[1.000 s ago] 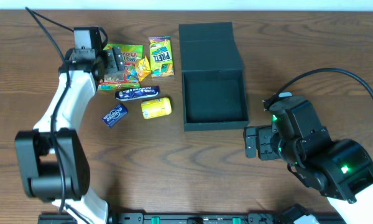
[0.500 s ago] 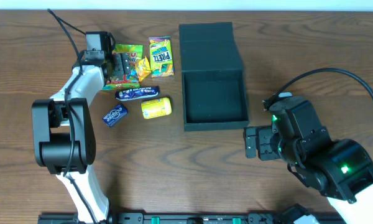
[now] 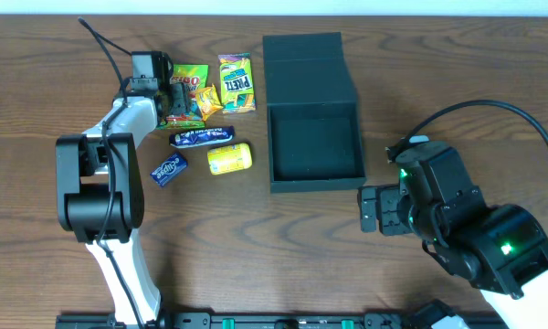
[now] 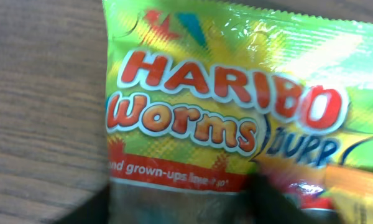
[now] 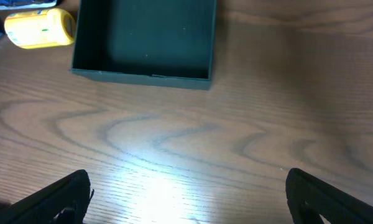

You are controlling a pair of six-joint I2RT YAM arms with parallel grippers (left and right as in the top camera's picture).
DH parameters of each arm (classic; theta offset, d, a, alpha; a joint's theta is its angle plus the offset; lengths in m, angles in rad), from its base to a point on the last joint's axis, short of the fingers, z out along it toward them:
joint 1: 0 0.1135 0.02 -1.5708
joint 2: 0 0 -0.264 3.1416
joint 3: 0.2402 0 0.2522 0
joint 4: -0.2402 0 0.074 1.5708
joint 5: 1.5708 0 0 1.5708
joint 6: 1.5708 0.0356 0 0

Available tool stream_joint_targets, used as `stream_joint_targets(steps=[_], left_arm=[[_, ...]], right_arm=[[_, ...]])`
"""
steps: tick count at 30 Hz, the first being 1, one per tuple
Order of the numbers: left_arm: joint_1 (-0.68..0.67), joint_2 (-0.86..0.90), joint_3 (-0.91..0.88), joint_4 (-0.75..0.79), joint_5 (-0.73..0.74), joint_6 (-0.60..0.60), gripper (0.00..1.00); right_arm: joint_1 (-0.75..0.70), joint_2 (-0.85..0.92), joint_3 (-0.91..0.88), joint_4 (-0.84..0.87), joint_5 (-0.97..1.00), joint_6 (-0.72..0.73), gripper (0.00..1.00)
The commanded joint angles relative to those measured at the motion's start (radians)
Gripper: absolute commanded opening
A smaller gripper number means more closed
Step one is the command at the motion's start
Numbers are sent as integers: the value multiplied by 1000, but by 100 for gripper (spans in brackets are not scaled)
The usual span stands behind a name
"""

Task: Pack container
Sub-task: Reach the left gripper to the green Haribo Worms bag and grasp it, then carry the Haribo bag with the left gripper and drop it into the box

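The black container [image 3: 315, 142] lies open and empty right of the table's middle, its lid flap [image 3: 309, 68] folded back. It also shows in the right wrist view [image 5: 143, 37]. My left gripper [image 3: 176, 99] is down on the green Haribo Worms bag [image 3: 190, 76] at the back left. In the left wrist view its fingers [image 4: 180, 208] stand apart on either side of the bag's clear end [image 4: 224, 106]. My right gripper [image 3: 369, 210] is open and empty over bare wood in front of the container [image 5: 186, 199].
Beside the Haribo bag lie a yellow Pretz packet [image 3: 237, 82], a small orange packet [image 3: 210, 99], a dark blue bar [image 3: 202, 136], a small blue packet [image 3: 168, 169] and a yellow canister [image 3: 229, 158], also in the right wrist view [image 5: 40, 28].
My left arm has folded in and its gripper has shifted slightly right, onto the Haribo bag. The right arm and the container have not moved.
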Motion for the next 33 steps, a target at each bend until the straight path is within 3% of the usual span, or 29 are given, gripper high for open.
stream_joint_targets(steps=[1,5,9,19,28,33], left_arm=[[2,36,3,-23,1,0,37],[2,36,5,-27,0,-27,26],[2,8,6,-27,-14,-31,6],[2,-188,7,-55,-47,-44,6],[-5,-400,7,-197,-95,-101,6],[-76,-458,7,-260,-85,-156,6]], right_arm=[[-6,-4,6,-1,6,-14,99],[-6,-4,6,-1,6,-14,99],[-6,-4,6,-1,6,-14,99],[-6,-4,6,-1,6,-14,99],[-6,-4,6,-1,6,-14,99],[-6,-4,6,-1,6,-14,99]])
